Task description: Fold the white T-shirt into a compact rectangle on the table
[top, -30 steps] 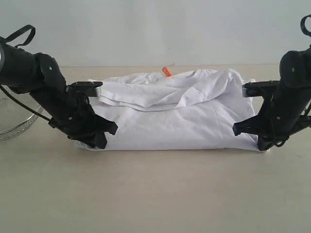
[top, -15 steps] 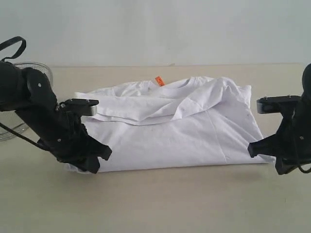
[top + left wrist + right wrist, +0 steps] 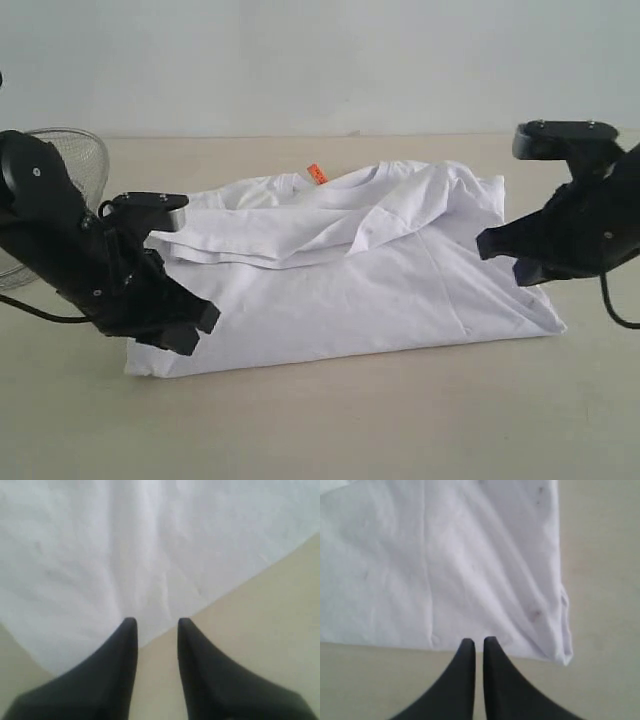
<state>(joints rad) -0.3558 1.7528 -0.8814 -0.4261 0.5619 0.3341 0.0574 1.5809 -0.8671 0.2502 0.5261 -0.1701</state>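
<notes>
White T-shirt: lies part-folded across the middle of the exterior view, flat on the table. It's a slanted slab and, by my call, not yet a tidy rectangle.
Orange neck tag: pokes out at the cloth's top edge, centre of frame.
Rumpled top layer: bunched in ridges across the upper half, while the lower half looks smooth.
Left gripper: sits low at the shirt's lower-left corner. In the left wrist view the jaws stand spread with bare table between them and the cloth's corner right at the tips, nothing pinched.
Right gripper: hangs above the shirt's right edge, centre right of frame. Its jaws are pressed together on nothing, with the hem just beyond the tips in the right wrist view.
Wire mesh bowl: upper left, close behind the left arm.
Risk, layers: the left jaws could close on the top sheet only, and the stack would then peel apart when lifted.
Risk, closed jaws: if the right gripper goes in without parting first, it shoves the hem and adds creases.
Risk, wrinkles: folding over those ridges would trap them and leave a lumpy packet.
Risk, skew: with one gripper low and one high, an uneven pull could twist the slab further off square.
Risk, bowl: a wide swing of the left arm could clip it.
</notes>
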